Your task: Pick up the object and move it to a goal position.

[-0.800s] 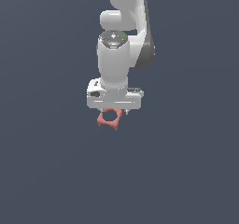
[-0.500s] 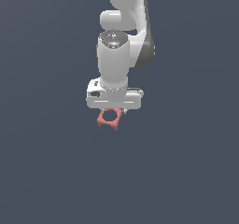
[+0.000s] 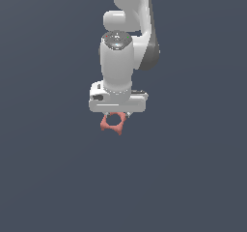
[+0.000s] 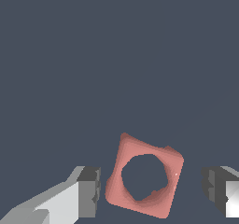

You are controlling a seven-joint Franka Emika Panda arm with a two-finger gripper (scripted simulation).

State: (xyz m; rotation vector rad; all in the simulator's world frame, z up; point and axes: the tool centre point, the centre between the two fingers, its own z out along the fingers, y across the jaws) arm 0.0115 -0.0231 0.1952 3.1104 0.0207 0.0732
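Bare slate-grey ground surrounds your gripper [image 3: 116, 116] at frame centre; its jaws stand spread, flanking the salmon-red object [image 4: 144, 176] without touching it.

I am working in a bare simulated space, not a real room: a flat, uniform slate-grey ground [image 3: 193, 178] fills both views, and every surface renders smooth and textureless.

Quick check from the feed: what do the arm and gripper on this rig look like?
The arm is glossy white with rounded links and a dark grey joint section at one side. A round grey cap with tiny red and green marks tops the wrist. The gripper has a wide white body with a dark slot; its fingers are light grey with dark ridged pads. No cables show.
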